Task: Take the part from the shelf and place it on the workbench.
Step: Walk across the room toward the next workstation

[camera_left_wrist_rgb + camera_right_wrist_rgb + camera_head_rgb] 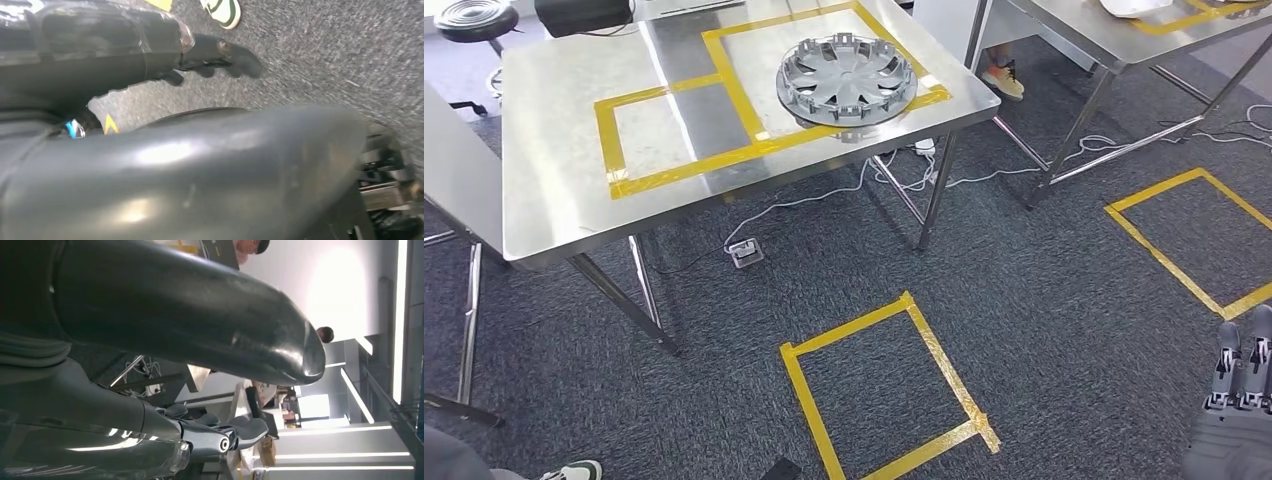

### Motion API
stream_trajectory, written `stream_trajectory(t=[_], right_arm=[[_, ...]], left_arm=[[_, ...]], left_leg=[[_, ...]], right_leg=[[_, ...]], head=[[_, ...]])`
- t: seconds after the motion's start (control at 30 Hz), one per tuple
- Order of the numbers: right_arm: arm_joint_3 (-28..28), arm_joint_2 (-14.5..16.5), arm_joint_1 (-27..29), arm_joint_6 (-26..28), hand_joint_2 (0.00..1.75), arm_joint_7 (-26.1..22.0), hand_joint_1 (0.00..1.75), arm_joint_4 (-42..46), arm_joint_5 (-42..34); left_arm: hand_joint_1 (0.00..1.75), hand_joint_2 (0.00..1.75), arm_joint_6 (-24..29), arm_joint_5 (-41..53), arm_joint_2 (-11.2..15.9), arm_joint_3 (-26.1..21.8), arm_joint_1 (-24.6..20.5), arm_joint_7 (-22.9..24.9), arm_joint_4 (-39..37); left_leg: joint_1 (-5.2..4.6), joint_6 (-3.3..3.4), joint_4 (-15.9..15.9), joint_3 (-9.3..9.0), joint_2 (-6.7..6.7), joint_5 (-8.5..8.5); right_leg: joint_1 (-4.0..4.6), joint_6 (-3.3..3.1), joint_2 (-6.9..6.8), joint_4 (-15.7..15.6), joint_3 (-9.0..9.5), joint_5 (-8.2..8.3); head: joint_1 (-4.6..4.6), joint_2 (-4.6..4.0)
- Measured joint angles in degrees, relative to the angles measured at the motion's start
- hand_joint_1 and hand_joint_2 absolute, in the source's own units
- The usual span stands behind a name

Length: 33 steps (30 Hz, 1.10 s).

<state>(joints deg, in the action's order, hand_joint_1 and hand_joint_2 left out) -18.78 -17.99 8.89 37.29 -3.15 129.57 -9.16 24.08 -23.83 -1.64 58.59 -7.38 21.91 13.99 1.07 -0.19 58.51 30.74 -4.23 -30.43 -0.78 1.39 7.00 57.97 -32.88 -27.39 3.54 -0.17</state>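
Steel workbench (564,200) with one silver part (846,80), taped outlines.

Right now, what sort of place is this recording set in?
Probably an indoor robot test area or workshop: steel workbench marked with yellow tape, a wheel cover on it, yellow tape squares on grey carpet.

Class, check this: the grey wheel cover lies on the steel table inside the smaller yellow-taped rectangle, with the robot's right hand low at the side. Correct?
Not quite. In the head view the wheel cover lies on the steel table in the larger taped rectangle; the smaller holds nothing. The right hand is low.
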Motion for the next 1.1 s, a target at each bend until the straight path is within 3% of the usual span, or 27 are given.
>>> stream_trajectory(t=[0.07,0.13,0.2,0.23,0.3,0.37,0.43,0.47,0.5,0.53,0.57,0.63,0.7,0.73,0.77,0.8,0.87,0.93,1.0,1.03,1.1], right_arm=[[0.06,-0.03,0.09,0.01,0.0,-0.27,0.0,-0.05,-0.14],[0.11,-0.02,0.08,0.02,0.0,-0.47,0.0,-0.22,-0.5],[0.13,0.01,0.21,0.02,0.0,-0.51,0.0,-0.49,-0.92],[0.19,0.01,0.27,0.02,0.0,-0.53,0.0,-0.62,-1.08],[0.45,0.01,0.32,0.02,0.0,-0.59,0.0,-0.78,-1.3],[0.86,0.02,0.32,0.01,0.0,-0.68,0.0,-0.82,-1.51],[1.18,0.02,0.41,0.01,0.0,-0.74,0.0,-0.85,-1.62],[1.27,0.02,0.54,0.02,0.0,-0.77,0.0,-0.85,-1.61],[1.36,0.02,0.7,0.02,0.0,-0.81,0.0,-0.81,-1.6],[1.41,0.02,0.85,0.02,0.0,-0.86,0.0,-0.75,-1.53],[1.43,0.02,0.92,0.02,0.0,-0.91,0.0,-0.7,-1.48],[1.43,0.07,0.98,0.01,0.0,-0.98,0.0,-0.67,-1.38],[1.43,0.16,1.07,0.01,0.0,-0.98,0.0,-0.78,-1.25],[1.43,0.22,1.14,0.02,0.0,-0.98,0.0,-0.85,-1.16],[1.43,0.31,1.23,0.02,0.0,-0.98,0.0,-0.9,-1.04],[1.43,0.39,1.33,0.02,0.0,-0.98,0.0,-0.92,-0.88],[1.43,0.54,1.53,0.01,0.0,-1.01,0.0,-0.91,-0.48],[1.42,0.62,1.73,0.01,0.0,-1.06,0.0,-0.87,-0.1],[1.42,0.73,1.92,0.01,0.0,-1.07,0.0,-0.74,0.14],[1.42,0.79,2.04,0.01,0.0,-1.07,0.0,-0.62,0.25],[1.43,0.85,2.09,0.02,0.0,-1.08,0.0,-0.44,0.47]], left_arm=[[0.0,0.0,-0.04,0.0,-0.15,0.02,-0.01,0.54,-0.02],[0.0,0.0,-0.09,-0.02,-0.27,0.03,0.09,0.67,-0.03],[0.0,0.0,-0.16,-0.03,-0.29,0.03,0.19,0.68,-0.05],[0.0,0.0,-0.2,-0.04,-0.29,0.04,0.16,0.69,-0.07],[0.0,0.0,-0.32,-0.04,-0.36,0.05,0.03,0.69,-0.07],[0.0,0.0,-0.44,-0.03,-0.45,0.1,-0.11,0.69,-0.06],[0.0,0.0,-0.53,-0.02,-0.51,0.22,-0.18,0.69,-0.05],[0.0,0.0,-0.56,-0.02,-0.54,0.28,-0.21,0.69,-0.05],[0.0,0.0,-0.58,-0.02,-0.57,0.34,-0.25,0.69,-0.04],[0.0,0.0,-0.58,-0.01,-0.59,0.38,-0.31,0.69,-0.03],[0.0,0.0,-0.58,-0.01,-0.61,0.4,-0.36,0.68,-0.02],[0.0,0.0,-0.58,-0.01,-0.57,0.42,-0.34,0.63,-0.02],[0.0,0.0,-0.63,-0.04,-0.48,0.46,-0.08,0.63,-0.08],[0.0,0.0,-0.68,-0.08,-0.41,0.52,0.06,0.65,-0.11],[0.0,0.0,-0.73,-0.12,-0.36,0.61,0.15,0.66,-0.15],[0.0,0.0,-0.82,-0.16,-0.32,0.69,0.18,0.67,-0.16],[0.0,0.0,-1.13,-0.33,-0.21,0.78,0.14,0.66,-0.18],[0.0,0.0,-1.54,-0.57,-0.11,0.79,0.13,0.63,-0.22],[0.0,0.0,-1.8,-0.81,-0.04,0.8,0.12,0.91,-0.23],[0.0,0.0,-1.87,-0.93,-0.02,0.79,0.11,1.24,-0.23],[0.0,0.0,-1.95,-1.12,-0.08,0.78,0.07,1.82,-0.21]], left_leg=[[0.13,0.56,-0.43,-0.16,2.02,0.23],[0.03,0.85,-0.56,-0.16,4.17,0.2],[-0.08,0.89,-0.54,-0.1,6.27,0.05],[-0.09,0.82,-0.53,-0.11,7.19,-0.03],[-0.09,0.57,-0.53,-0.32,8.67,-0.23],[-0.22,0.2,-0.53,-0.59,9.73,-0.47],[-0.4,-0.34,-0.63,-0.81,10.62,-0.6],[-0.45,-0.65,-0.73,-0.96,11.1,-0.63],[-0.36,-1.01,-0.85,-1.1,11.14,-0.75],[-0.24,-1.33,-0.57,-1.12,9.85,-1.17],[-0.16,-1.54,0.6,-0.7,7.94,-2.12],[-0.09,-1.63,6.33,2.01,3.92,-5.33],[-0.18,-1.52,12.9,5.64,3.31,-7.62],[-0.2,-1.45,14.18,6.61,3.44,-7.33],[-0.2,-1.33,13.41,6.63,3.48,-5.91],[-0.2,-1.13,10.72,5.68,3.15,-3.61],[-0.03,-0.51,3.83,2.92,0.31,0.25],[-0.02,-0.16,0.27,1.35,-1.61,0.99],[-0.16,0.05,-0.43,0.87,-0.31,0.71],[-0.1,0.27,-0.83,0.53,0.54,0.78],[0.12,0.69,-1.62,-0.29,2.59,0.87]], right_leg=[[0.12,0.54,-2.28,2.43,-1.35,-1.56],[0.13,1.06,-5.62,9.13,-4.55,-5.21],[-0.07,1.44,-6.63,15.2,-7.33,-7.41],[-0.15,1.5,-6.8,15.57,-7.38,-6.92],[-0.22,1.3,-7.62,9.97,-4.3,-3.28],[0.19,0.69,-9.65,2.66,-0.41,-0.76],[0.71,-0.13,-10.6,0.01,0.83,-0.76],[0.82,-0.57,-10.16,-0.18,0.7,-0.73],[0.73,-0.98,-9.65,-0.36,0.75,-0.61],[0.63,-1.37,-9.17,-0.64,0.84,-0.44],[0.51,-1.74,-8.7,-0.98,0.95,-0.21],[0.48,-2.25,-7.67,-1.3,1.08,0.06],[0.69,-2.48,-6.24,-1.27,1.07,0.08],[0.79,-2.53,-5.46,-1.24,1.1,0.06],[0.84,-2.53,-4.63,-1.17,1.14,0.04],[0.85,-2.47,-3.79,-1.06,1.2,-0.02],[0.79,-2.18,-2.29,-0.61,1.11,-0.31],[0.53,-1.56,-0.94,-0.25,0.6,-0.49],[0.23,-0.8,0.65,-0.33,0.2,-0.33],[0.24,-0.5,0.5,-0.16,0.11,-0.43],[0.4,0.04,-2.23,2.8,-1.27,-2.26]], head=[[-0.15,0.0],[-0.32,0.0],[-0.32,0.0],[-0.32,0.0],[-0.33,0.0],[-0.34,0.0],[-0.34,0.0],[-0.34,0.0],[-0.33,0.0],[-0.29,0.0],[-0.23,0.0],[-0.09,0.0],[0.05,0.0],[0.16,0.0],[0.26,0.0],[0.35,0.0],[0.37,0.0],[0.35,0.0],[0.42,0.0],[0.41,0.0],[0.2,0.0]])
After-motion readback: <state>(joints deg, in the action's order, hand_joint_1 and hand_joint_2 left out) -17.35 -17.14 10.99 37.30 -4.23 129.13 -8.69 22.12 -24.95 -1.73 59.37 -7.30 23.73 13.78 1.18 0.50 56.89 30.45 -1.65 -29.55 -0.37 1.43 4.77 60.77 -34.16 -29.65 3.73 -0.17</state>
